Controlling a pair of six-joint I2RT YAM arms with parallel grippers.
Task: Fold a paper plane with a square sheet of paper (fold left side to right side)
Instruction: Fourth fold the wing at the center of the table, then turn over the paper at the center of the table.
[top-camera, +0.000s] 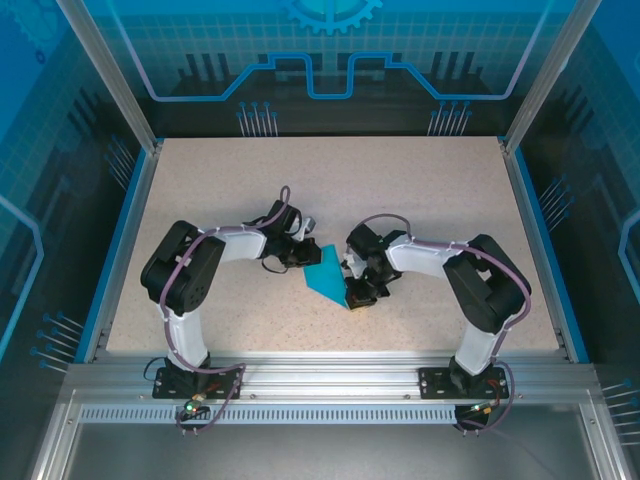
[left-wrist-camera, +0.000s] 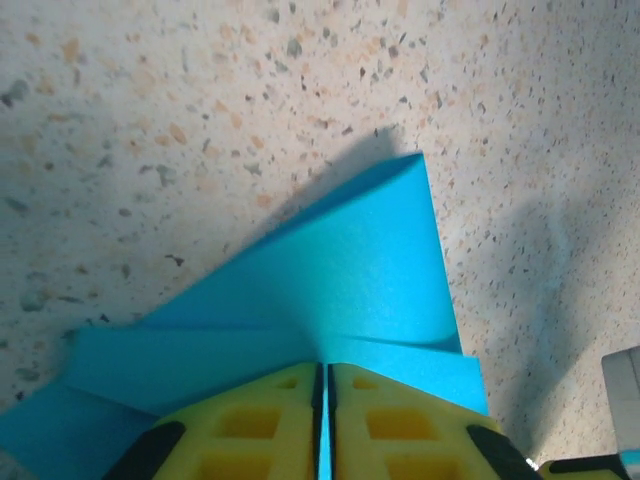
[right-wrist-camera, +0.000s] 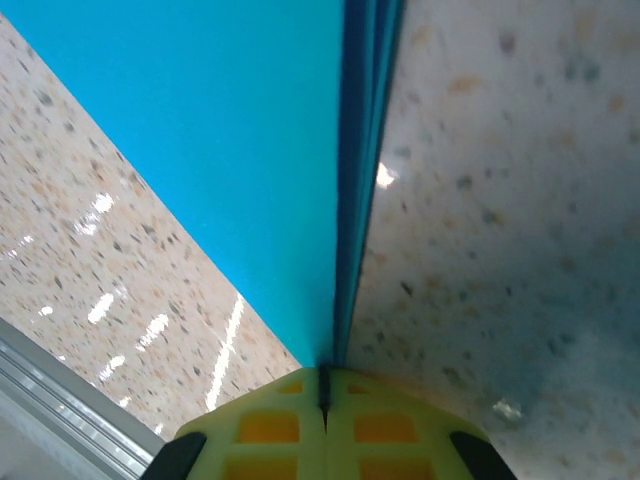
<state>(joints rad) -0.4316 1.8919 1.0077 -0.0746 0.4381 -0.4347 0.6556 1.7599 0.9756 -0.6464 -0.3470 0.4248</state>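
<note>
the left hand (left-wrist-camera: 323, 378) has its two yellow pads pressed almost together with only a hairline slit between them. it is over a thin teal-blue paper folded into a pointed shape with layered flaps (left-wrist-camera: 365, 270). in the left wrist view the paper fans out away from the pads. one flap rises to a sharp corner and casts a shadow on the surface behind it, and a lower layer spreads out to the left. the right hand (right-wrist-camera: 323, 385) is also pressed together, its yellow pads meeting on the stacked folded edge of the same paper. that edge runs straight up from the seam between the pads, with a broad flat panel to its left. from above, the paper sits between the two hands near the middle of the speckled beige desk (top-camera: 400, 190). the left hand is at the paper's upper left side. the right hand is at its lower right, beside the tip that points toward the arm bases.
</note>
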